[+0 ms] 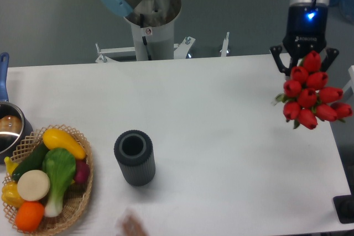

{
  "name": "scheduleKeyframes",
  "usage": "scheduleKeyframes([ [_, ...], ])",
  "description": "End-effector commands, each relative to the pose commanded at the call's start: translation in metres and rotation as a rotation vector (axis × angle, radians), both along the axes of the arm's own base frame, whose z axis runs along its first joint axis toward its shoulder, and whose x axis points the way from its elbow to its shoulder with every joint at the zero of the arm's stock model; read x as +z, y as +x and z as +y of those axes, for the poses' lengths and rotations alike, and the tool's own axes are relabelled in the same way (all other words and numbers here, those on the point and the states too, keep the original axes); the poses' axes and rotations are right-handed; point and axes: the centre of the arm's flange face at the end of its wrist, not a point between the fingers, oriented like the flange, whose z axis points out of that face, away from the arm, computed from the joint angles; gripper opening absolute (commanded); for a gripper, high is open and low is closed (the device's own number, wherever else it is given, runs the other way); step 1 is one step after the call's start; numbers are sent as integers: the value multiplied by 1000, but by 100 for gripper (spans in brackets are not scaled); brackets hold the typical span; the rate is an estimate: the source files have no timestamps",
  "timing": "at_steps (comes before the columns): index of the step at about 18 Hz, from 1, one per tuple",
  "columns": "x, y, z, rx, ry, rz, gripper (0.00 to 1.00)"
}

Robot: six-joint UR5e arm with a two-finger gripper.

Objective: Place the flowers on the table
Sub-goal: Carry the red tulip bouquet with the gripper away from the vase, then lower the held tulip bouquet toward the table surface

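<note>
The flowers (310,95), a bunch of red tulips with a few green leaves showing, hang at the far right of the white table (221,114), blooms towards the camera. Their stems and the string are hidden under the blooms. My gripper (305,64) comes down from the top right, directly over the bunch. Its black knuckles show on both sides of the top tulip, and its fingertips are hidden by the blooms. It appears shut on the bunch and holds it above the table's right edge.
A dark grey ribbed vase (134,157) stands upright left of centre. A wicker basket (83,203) of toy vegetables sits at the front left, with a pot (8,128) behind it. The arm's base (149,20) is at the back. A blurred brownish thing (131,226) shows at the front edge.
</note>
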Motion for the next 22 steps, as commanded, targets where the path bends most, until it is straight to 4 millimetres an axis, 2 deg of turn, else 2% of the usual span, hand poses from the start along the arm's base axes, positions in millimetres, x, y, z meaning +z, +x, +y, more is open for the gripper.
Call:
scheduleKeyframes([
  [3, -26, -3, 10, -31, -85, -13, 33],
  [6, -59, 7, 53, -123, -244, 5, 33],
  [10, -98, 18, 79, -162, -400, -4, 33],
  [12, -108, 16, 82, -161, -456, -2, 33],
  [16, -131, 35, 108, -206, -553, 2, 35],
  [22, -164, 51, 142, -272, -574, -25, 35],
])
